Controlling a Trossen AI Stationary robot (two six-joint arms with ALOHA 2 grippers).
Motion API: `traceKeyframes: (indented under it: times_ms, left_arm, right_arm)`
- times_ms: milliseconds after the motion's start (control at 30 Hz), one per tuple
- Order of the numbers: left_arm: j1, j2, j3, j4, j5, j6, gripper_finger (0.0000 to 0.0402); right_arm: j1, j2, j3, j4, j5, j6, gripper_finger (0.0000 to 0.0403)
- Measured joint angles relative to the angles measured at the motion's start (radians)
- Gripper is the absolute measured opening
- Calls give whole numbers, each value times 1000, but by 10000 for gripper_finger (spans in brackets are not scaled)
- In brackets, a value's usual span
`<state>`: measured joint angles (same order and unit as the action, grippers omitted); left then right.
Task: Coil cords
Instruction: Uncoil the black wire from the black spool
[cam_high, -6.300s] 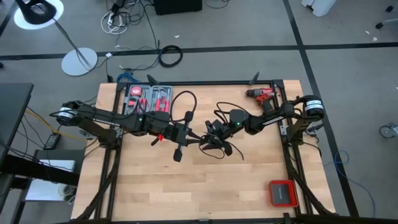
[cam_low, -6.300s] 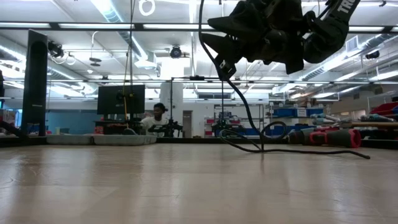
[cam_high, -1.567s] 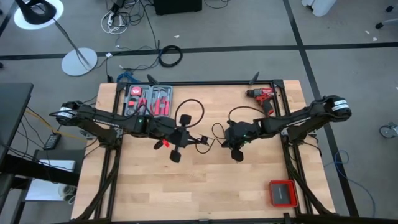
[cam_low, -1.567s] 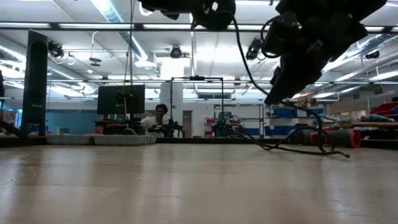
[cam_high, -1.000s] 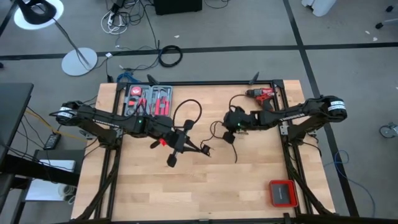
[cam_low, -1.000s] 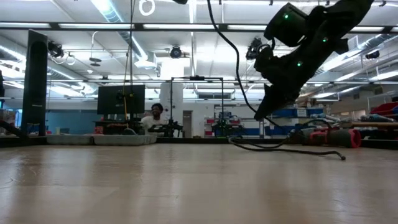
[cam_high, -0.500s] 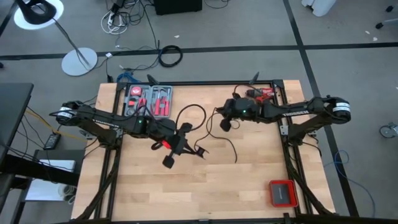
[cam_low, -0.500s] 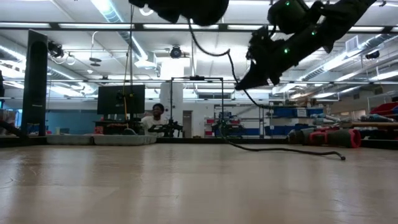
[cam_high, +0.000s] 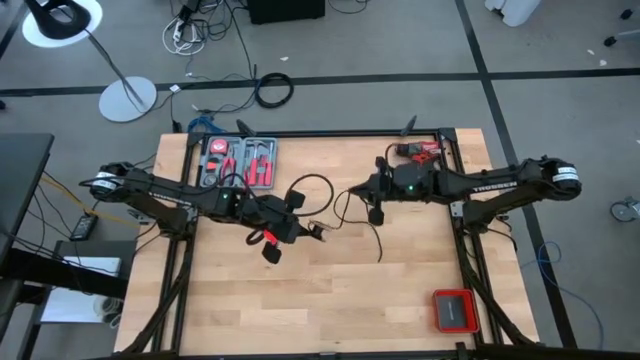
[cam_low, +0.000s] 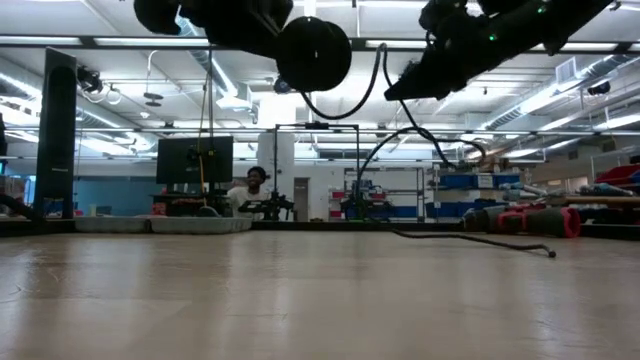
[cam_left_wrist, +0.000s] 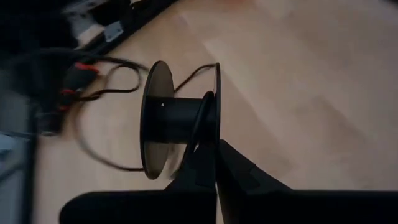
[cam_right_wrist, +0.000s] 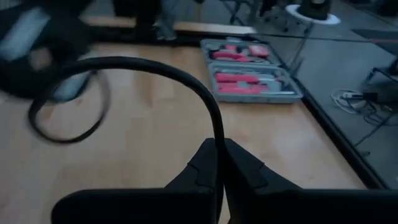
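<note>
the left gripper (cam_left_wrist: 216, 163) pinches a round black plastic spool (cam_left_wrist: 177, 118) mid-frame; the right gripper (cam_right_wrist: 219, 163), centre right in the high view, is closed tight on the thin black bendy cord (cam_right_wrist: 155, 68)

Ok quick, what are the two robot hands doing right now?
Left gripper: shut on the black spool.
Right gripper: shut on the thin black cord.

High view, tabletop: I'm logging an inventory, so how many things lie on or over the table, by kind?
Cords: 1, the thin black cable
Spools: 1, the black spool
Drills: 1, the red drill
Tool cases: 1, the open tool case
Small red boxes: 1, the red box
Total: 5
</note>
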<state>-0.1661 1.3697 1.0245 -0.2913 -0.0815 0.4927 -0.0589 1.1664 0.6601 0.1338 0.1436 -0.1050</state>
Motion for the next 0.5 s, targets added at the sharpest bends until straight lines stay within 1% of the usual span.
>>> traceKeyframes:
  times_ms: [167, 333, 400, 500]
  left_arm:
    - [-38, 0, 0, 4, -148, 127, 0]
    - [-67, 0, 0, 22, -308, 223, 0]
    - [-75, 0, 0, 40, -342, 243, 0]
    - [-78, 0, 0, 68, -356, 267, 0]
  right_arm:
    - [70, -1, 0, -44, 76, 9, 11]
    - [116, 9, 0, -46, 141, 25, 11]
    - [122, 15, 0, -42, 166, 26, 11]
    - [125, 27, 0, -45, 181, 26, 11]
